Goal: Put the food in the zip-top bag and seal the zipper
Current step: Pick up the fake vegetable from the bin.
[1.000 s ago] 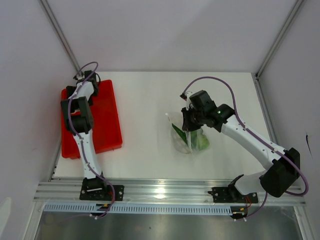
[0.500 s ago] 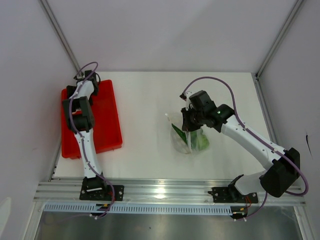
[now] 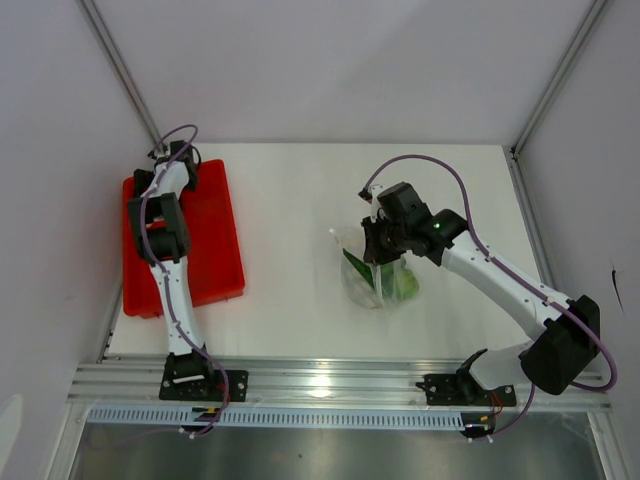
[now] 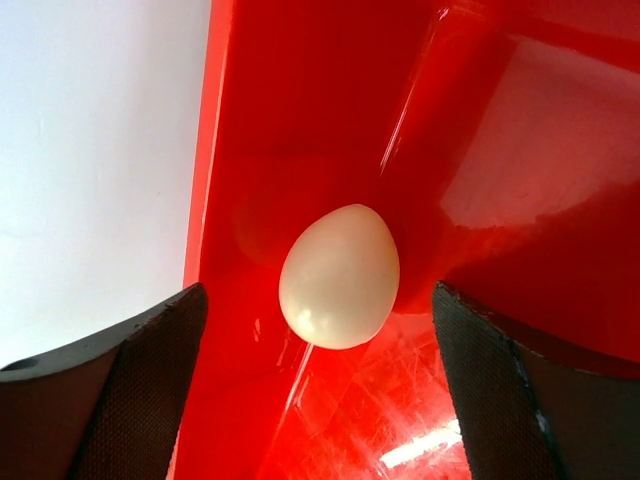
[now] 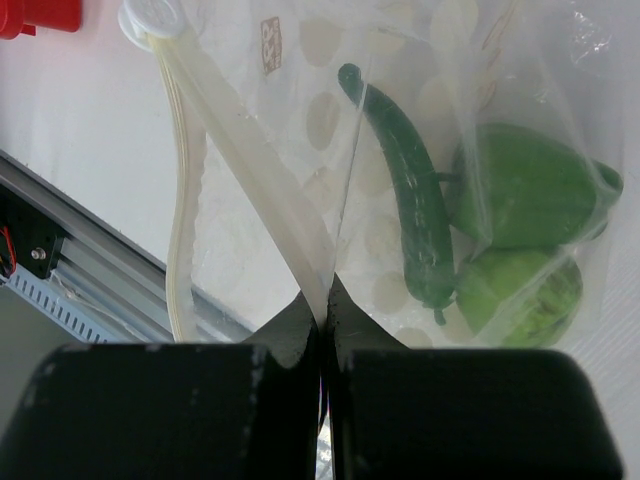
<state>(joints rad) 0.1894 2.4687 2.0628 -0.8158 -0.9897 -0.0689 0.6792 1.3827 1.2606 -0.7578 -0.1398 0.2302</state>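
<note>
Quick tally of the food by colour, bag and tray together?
White: 1, egg-shaped ball on the red tray.
Dark green: 1, long pepper in the zip-top bag.
Lighter green: 2, blocky pepper and lime-green ball, also bagged.
Total: 4.

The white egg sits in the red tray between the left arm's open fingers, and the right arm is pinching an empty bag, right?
Not quite: the zip-top bag is not empty. The right wrist view shows a dark green pepper and lighter green pieces inside it, the right gripper shut on its edge. The egg, red tray and open left gripper are right.
</note>
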